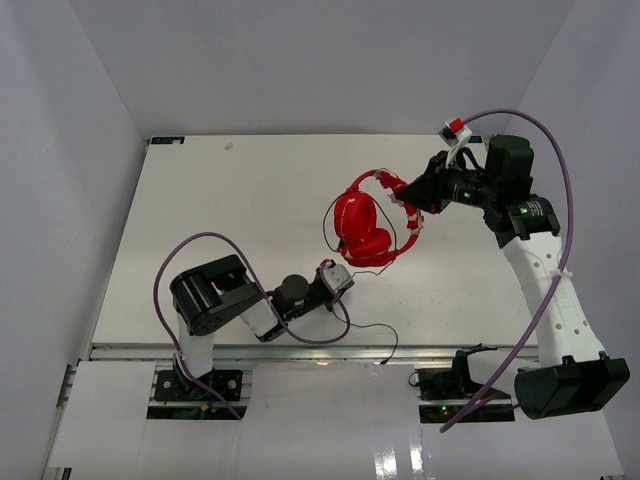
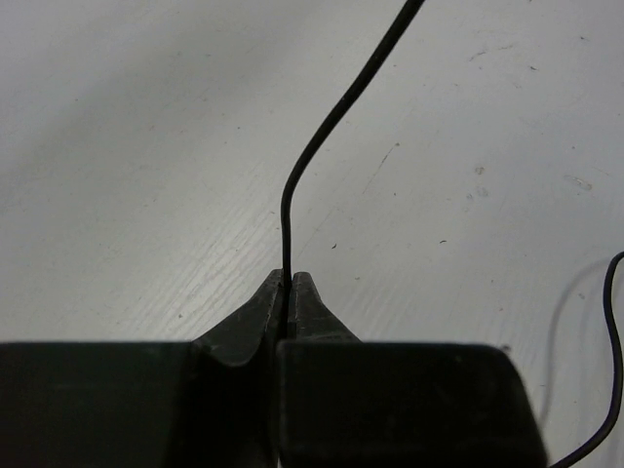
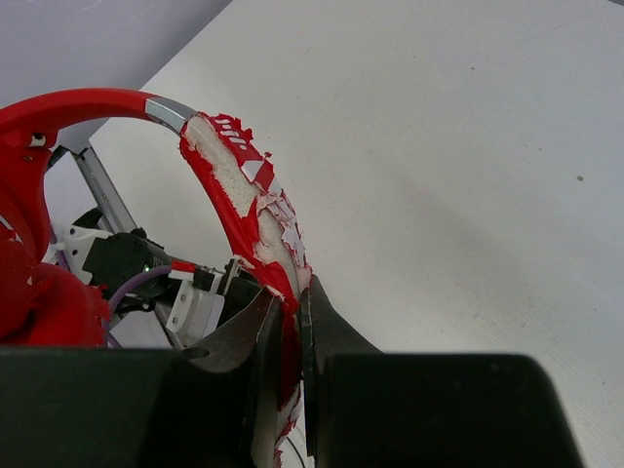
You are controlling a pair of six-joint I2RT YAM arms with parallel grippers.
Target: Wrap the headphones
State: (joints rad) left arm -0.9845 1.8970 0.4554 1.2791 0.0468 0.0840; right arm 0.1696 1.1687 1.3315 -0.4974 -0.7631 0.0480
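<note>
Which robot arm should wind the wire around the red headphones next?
Probably left: the left gripper is shut on the thin dark cable, while the right gripper steadies the bright red headphones by their peeling headband.

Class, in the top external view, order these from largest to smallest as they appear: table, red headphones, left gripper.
1. table
2. headphones
3. left gripper, pinching the cable
The gaps are wide; camera nearness does not alter the order.

I note a white, lightly scuffed surface (image 1: pixel 230 200). Slack thin dark cable (image 1: pixel 390 333) lies by its near edge; a small dark tab (image 1: pixel 168 141) sits at the far-left corner.
</note>
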